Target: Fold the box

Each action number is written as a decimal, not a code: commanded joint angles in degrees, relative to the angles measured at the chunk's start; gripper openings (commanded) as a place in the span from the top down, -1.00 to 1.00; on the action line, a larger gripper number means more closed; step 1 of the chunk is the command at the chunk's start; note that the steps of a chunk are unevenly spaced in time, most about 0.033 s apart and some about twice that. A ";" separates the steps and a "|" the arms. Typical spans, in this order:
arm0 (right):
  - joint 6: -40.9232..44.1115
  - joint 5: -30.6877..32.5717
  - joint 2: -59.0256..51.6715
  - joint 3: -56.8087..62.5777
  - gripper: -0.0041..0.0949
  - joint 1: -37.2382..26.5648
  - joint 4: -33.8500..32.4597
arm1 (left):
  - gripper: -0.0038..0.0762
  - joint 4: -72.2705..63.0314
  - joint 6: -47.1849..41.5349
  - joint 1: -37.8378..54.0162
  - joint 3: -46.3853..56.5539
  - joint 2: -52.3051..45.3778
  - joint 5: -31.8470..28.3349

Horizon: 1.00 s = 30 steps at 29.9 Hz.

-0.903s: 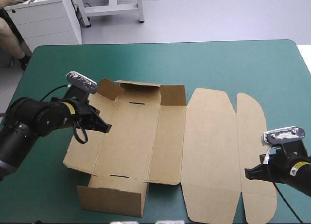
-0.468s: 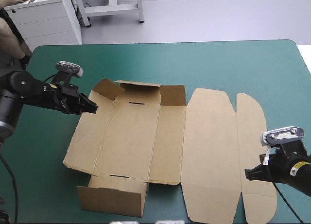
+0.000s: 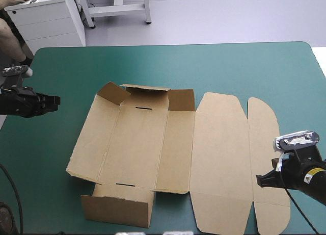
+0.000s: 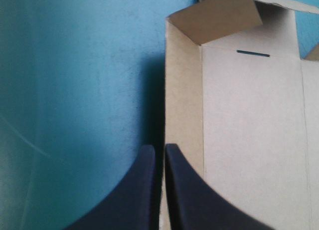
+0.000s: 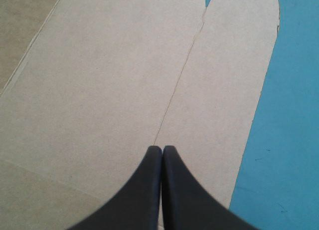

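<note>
Brown box [image 3: 137,143] lies at centre of bench [image 3: 229,67], lid flat toward right, near end wall raised. Left hand [image 3: 57,99] closed, empty, well apart beyond left side. Right hand [image 3: 258,181] closed over lid flap; can't tell if it touches it.

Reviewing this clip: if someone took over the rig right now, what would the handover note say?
Left gripper: shut, holding nothing, over the teal-green cover near the table's left edge, clear of the box.
Right gripper: shut, holding nothing, over the rounded end flap at the box's right; I cannot tell if it touches the board.
Done: far wall and near wall stand raised.
Left: both side panels beside the base lie flat, so there is no tray yet; the lid panel lies flat.
</note>
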 commanded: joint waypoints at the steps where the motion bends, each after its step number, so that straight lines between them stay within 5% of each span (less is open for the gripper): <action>1: -0.76 -3.07 0.02 -1.38 0.96 -0.27 0.26 | 0.57 -2.98 -3.37 2.18 -1.06 -0.90 3.31; 7: -0.76 -3.07 0.02 -1.38 0.96 -0.27 0.48 | -0.22 -3.11 -2.85 2.18 3.73 -0.75 3.31; 10: -0.76 -3.07 0.02 -1.38 0.96 -0.27 0.48 | -0.44 -3.11 -2.62 2.18 6.98 -0.75 3.31; 30: -0.76 -2.25 0.02 -1.38 0.96 -0.27 0.94 | -0.44 -10.89 10.22 0.37 24.73 -0.53 0.51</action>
